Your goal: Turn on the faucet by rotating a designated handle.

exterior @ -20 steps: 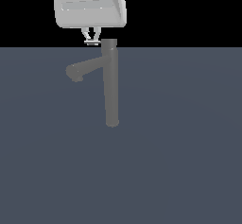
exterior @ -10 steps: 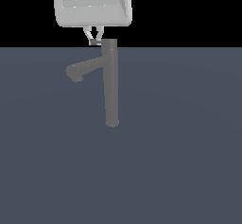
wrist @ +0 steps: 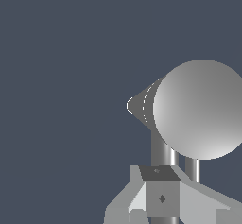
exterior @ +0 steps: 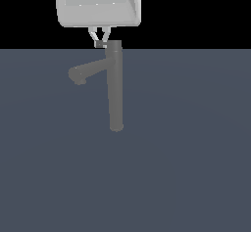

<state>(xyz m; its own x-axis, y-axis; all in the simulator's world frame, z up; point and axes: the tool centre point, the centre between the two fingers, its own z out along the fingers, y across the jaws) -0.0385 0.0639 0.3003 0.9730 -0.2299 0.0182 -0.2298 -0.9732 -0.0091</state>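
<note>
Dark slate floor carries the faucet (exterior: 115, 86); just above its top, the gripper (exterior: 100, 43) hangs beside the handle (wrist: 161, 154), which only the wrist view clearly shows.

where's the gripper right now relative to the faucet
In the exterior view the gripper hangs just above the faucet, its fingertips at the top cap's left edge, above the spout.

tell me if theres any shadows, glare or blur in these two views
Exterior view: flat, even light, no cast shadow under the faucet on the floor, edges soft and jagged, black band above the horizon behind the gripper. Wrist view: sharp, smooth shading gradient across the faucet's round top, bright glare streaks on the pipes below it.
</note>
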